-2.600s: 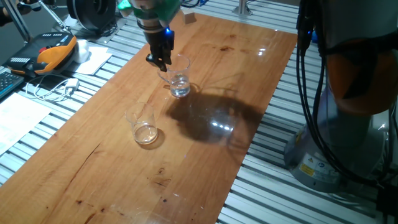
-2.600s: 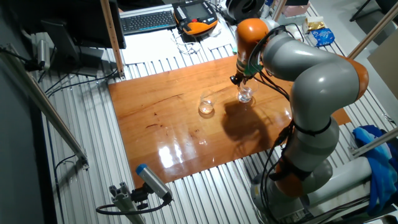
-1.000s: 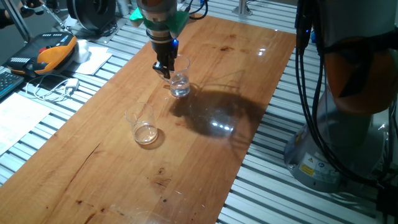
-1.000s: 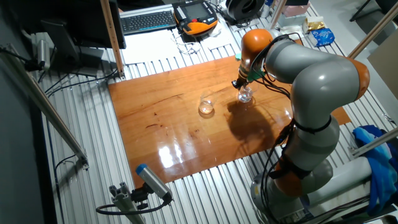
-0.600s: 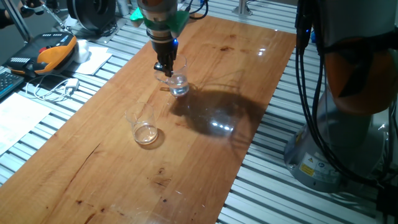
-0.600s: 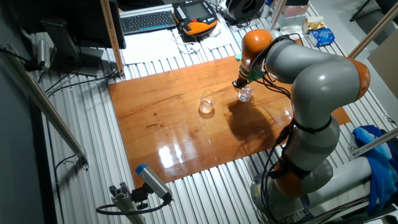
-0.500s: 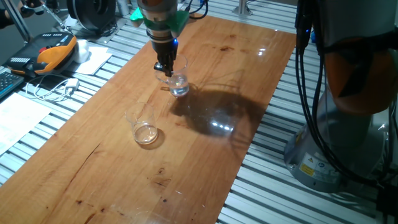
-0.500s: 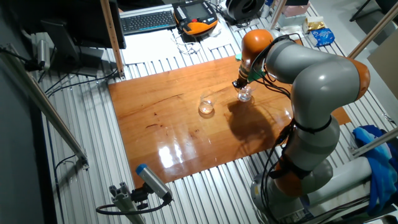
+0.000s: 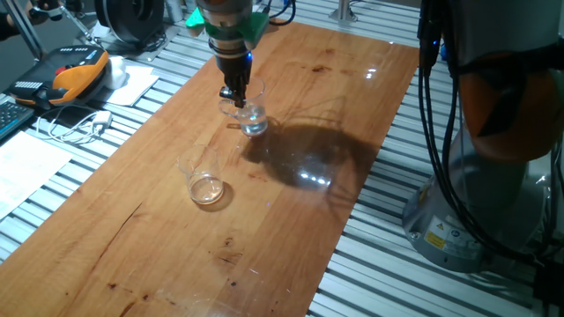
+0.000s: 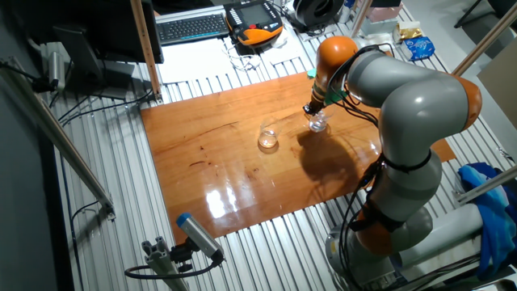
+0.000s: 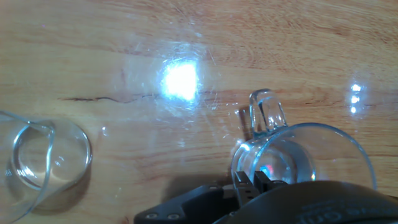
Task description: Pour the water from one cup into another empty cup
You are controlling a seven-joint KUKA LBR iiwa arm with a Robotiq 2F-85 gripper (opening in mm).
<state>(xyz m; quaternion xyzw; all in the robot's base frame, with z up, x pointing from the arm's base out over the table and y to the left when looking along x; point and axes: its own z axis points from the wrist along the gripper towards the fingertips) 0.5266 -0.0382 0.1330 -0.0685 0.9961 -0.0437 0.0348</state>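
The clear glass mug (image 9: 251,113) with a loop handle (image 11: 266,111) is near the far end of the wooden table (image 9: 291,220). A little clear water (image 9: 255,126) lies in its bottom. My gripper (image 9: 234,96) comes down from above and is shut on the mug's rim on the side by the handle; the hand view shows the fingertips (image 11: 244,184) pinching the glass wall. The mug also shows in the other fixed view (image 10: 320,122). The handleless tumbler (image 9: 204,178) stands upright to the front left of the mug, apart from it, and shows at the left of the hand view (image 11: 43,163).
An orange teach pendant (image 9: 77,72), cables and papers lie left of the table on the slatted bench. A keyboard (image 10: 192,27) is at the left edge. The robot's base and cables (image 9: 493,176) stand at the right.
My gripper has shifted from beside the mug onto its rim and shut on it. The mug sits in about the same place in the fixed view as a second ago. The tumbler has not moved.
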